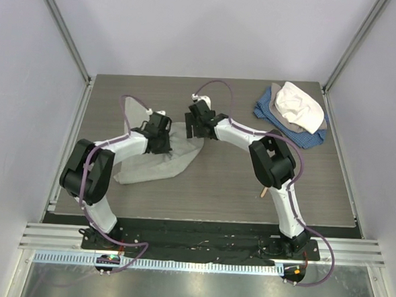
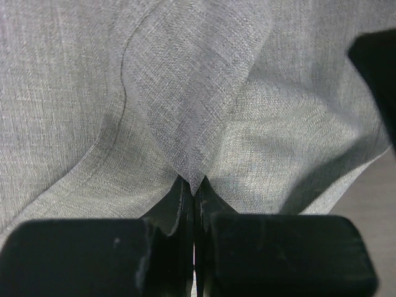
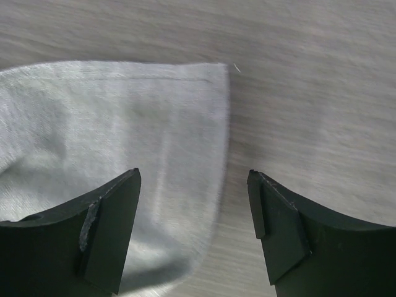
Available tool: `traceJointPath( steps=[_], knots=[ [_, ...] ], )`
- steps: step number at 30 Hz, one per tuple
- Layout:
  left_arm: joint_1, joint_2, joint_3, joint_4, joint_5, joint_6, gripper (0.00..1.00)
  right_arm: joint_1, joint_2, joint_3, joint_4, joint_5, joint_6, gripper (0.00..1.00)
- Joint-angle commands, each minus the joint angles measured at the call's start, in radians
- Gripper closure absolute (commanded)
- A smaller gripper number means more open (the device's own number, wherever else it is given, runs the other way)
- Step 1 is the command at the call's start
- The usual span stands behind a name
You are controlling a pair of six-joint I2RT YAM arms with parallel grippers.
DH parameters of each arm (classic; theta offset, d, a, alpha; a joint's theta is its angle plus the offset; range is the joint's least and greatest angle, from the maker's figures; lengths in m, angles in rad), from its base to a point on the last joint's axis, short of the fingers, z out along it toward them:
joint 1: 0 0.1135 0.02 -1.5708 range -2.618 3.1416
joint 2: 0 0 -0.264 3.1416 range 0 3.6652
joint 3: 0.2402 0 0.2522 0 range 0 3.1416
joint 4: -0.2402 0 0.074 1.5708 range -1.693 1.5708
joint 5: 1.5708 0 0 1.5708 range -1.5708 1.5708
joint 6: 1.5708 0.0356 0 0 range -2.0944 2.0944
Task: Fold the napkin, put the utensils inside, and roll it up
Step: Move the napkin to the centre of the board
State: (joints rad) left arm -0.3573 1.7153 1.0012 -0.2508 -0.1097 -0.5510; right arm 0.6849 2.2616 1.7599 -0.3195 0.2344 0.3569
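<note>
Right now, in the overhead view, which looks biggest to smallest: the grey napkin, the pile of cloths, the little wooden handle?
1. Grey napkin, though the left arm hides part.
2. Pile of cloths, nearly as large, so that's close.
3. Wooden handle, tiny, partly hidden under the right arm.

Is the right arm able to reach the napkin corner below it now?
Probably yes: the right end effector is open just above the napkin corner, with nothing between them.

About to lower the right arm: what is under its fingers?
Under the right gripper's open fingers lies the hemmed corner of the plain light grey cloth napkin, with bare grey-brown wood-grain table beside it. Anything beneath the cloth is covered.
</note>
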Motion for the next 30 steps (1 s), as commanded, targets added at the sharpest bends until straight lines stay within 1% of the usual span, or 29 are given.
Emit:
traceJointPath(
  steps=[1, 2, 4, 5, 6, 7, 8, 9, 11, 12, 13, 19, 25, 30],
  knots=[
    [-0.113, -0.002, 0.027, 0.041, 0.008, -0.036, 1.0, -0.016, -0.171, -0.097, -0.065, 0.089, -0.026, 0.22],
    [-0.156, -0.009, 0.028, 0.042, 0.008, -0.043, 1.0, -0.019, -0.192, -0.118, -0.075, 0.1, -0.027, 0.22],
    [-0.192, -0.019, 0.033, 0.038, 0.005, -0.04, 0.99, -0.031, -0.263, -0.18, -0.095, 0.126, -0.03, 0.23],
    [-0.212, -0.037, 0.034, 0.033, 0.004, -0.04, 0.96, -0.048, -0.286, -0.201, -0.096, 0.129, -0.032, 0.23],
    [-0.216, -0.051, 0.036, 0.028, 0.007, -0.044, 0.81, -0.057, -0.307, -0.235, -0.098, 0.12, -0.035, 0.23],
    [-0.218, -0.065, 0.036, 0.027, 0.011, -0.05, 0.72, -0.067, -0.336, -0.247, -0.104, 0.115, -0.041, 0.23],
    [-0.216, -0.08, 0.036, 0.021, 0.013, -0.052, 0.65, -0.079, -0.344, -0.257, -0.11, 0.114, -0.045, 0.24],
    [-0.218, -0.113, 0.04, 0.016, 0.005, -0.049, 0.51, -0.087, -0.353, -0.26, -0.118, 0.109, -0.05, 0.25],
    [-0.218, -0.149, 0.053, -0.031, -0.01, -0.034, 0.39, -0.097, -0.355, -0.257, -0.141, 0.103, -0.067, 0.26],
    [-0.218, -0.183, 0.06, -0.045, -0.019, -0.027, 0.32, -0.102, -0.352, -0.249, -0.15, 0.102, -0.068, 0.27],
    [-0.218, -0.2, 0.063, -0.066, -0.036, -0.02, 0.29, -0.104, -0.344, -0.243, -0.17, 0.1, -0.072, 0.28],
    [-0.204, -0.333, 0.025, -0.195, -0.137, -0.012, 0.19, -0.119, -0.321, -0.258, -0.204, 0.096, -0.07, 0.3],
    [-0.123, -0.456, -0.064, -0.286, -0.159, -0.041, 0.2, -0.142, -0.28, -0.243, -0.202, 0.048, -0.075, 0.32],
    [-0.097, -0.517, -0.117, -0.384, -0.234, -0.072, 0.21, -0.159, -0.248, -0.227, -0.199, 0.003, -0.076, 0.33]
  ],
)
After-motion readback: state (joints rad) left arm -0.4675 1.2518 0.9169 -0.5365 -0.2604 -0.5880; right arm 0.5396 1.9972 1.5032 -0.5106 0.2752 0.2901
